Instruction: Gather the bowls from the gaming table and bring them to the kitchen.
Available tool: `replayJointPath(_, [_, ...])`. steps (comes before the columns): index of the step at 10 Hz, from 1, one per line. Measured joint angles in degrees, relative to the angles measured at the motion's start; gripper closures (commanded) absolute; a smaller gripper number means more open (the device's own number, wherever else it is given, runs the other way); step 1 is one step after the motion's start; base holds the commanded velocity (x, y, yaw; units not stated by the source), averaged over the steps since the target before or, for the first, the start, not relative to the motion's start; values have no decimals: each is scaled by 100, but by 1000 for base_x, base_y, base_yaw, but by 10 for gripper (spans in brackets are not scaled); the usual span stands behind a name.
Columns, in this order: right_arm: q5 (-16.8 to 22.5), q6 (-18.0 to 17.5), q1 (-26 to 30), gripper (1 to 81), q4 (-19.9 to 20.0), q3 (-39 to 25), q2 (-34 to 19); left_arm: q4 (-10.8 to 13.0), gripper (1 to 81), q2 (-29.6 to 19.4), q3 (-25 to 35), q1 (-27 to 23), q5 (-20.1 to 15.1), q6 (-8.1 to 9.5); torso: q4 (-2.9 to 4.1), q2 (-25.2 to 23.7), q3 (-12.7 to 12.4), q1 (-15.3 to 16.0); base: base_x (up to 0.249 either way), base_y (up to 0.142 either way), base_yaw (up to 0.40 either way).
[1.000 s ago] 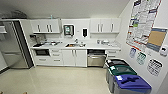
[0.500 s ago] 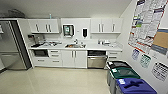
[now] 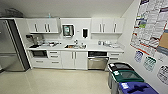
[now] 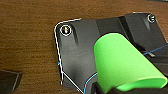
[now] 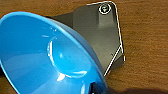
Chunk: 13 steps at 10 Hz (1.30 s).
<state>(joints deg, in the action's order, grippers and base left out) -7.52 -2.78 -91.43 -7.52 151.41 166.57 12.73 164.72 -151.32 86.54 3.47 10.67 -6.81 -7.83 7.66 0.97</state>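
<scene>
Bowl (image 5: 50, 57) cut off by edge; countertop items (image 3: 50, 44) perhaps dishes, blurred.

fridge (image 3: 10, 45) left | kitchen (image 3: 75, 47) counter ahead, sink (image 3: 75, 46) mid | bins (image 3: 125, 77) right

Steel fridge (image 3: 10, 47) left, three lidded bins (image 3: 126, 76) right, green cup (image 4: 122, 65).

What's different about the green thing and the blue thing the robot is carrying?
The green cup is a narrow, tapered, matte shape; the blue bowl is wide, shallow and glossy, with highlights on its inside. The cup shows its outer wall, the bowl its open inside. Each sits close to one wrist camera, with wood-grain surface behind it.
</scene>
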Motion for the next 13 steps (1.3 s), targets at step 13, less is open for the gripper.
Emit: replayJointPath(13, [-2, 0, 0, 811, 0, 0, 2, 0, 811, 2, 0, 1, -1, 0, 0, 0, 0, 0, 168, 0, 0])
